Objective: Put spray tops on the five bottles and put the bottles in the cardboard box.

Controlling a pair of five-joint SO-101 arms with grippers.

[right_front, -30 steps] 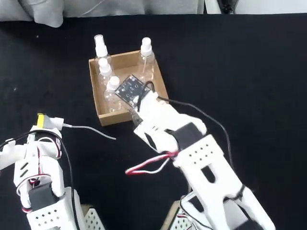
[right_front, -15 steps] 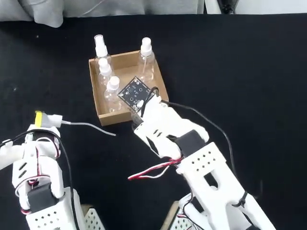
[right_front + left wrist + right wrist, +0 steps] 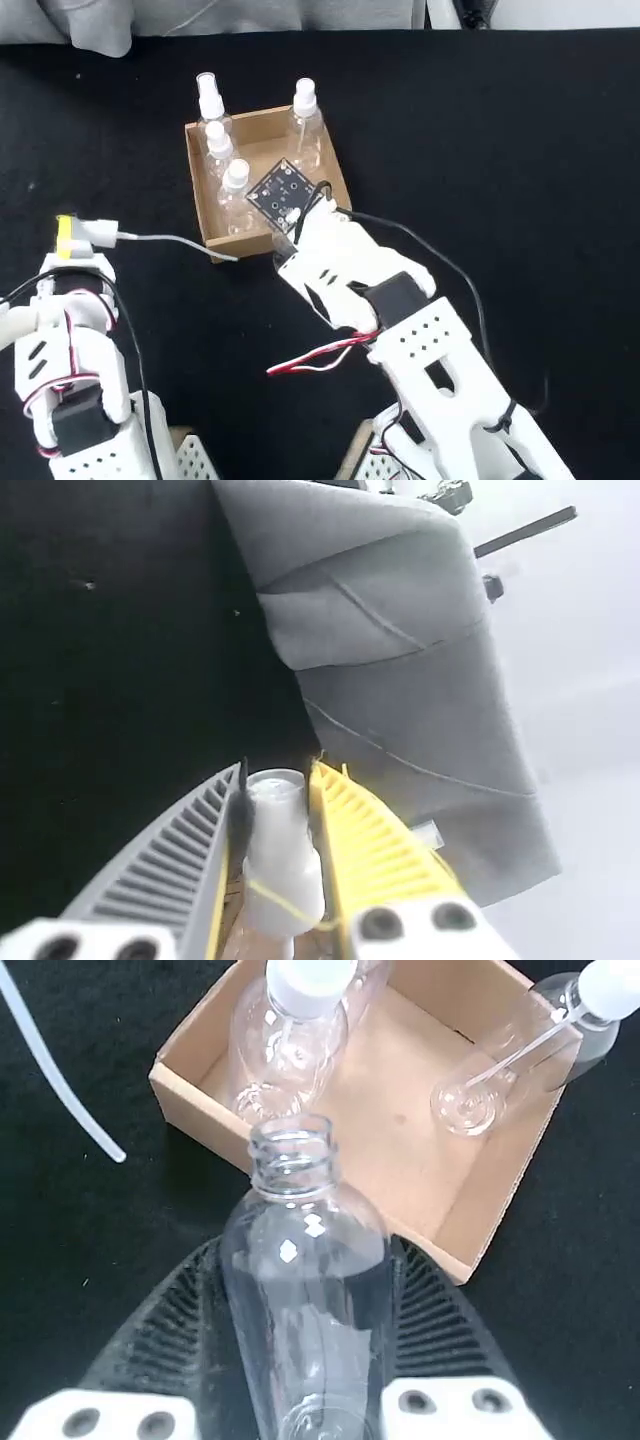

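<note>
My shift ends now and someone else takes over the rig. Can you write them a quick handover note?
Left gripper: shut on the spray top, held over the table apart from the box.
Right gripper: shut on the uncapped bottle, at the near edge of the cardboard box.
Done: four capped bottles stand in the box.
Left: fit this top onto this bottle, then box it.

Brown cardboard box [image 3: 262, 152], clear bottles [image 3: 306, 138] — white tops [image 3: 305, 97]

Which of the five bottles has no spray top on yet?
The bottle clamped in the right gripper: its neck is open. The other four bottles, at the cardboard box, each carry a white spray top.
</note>
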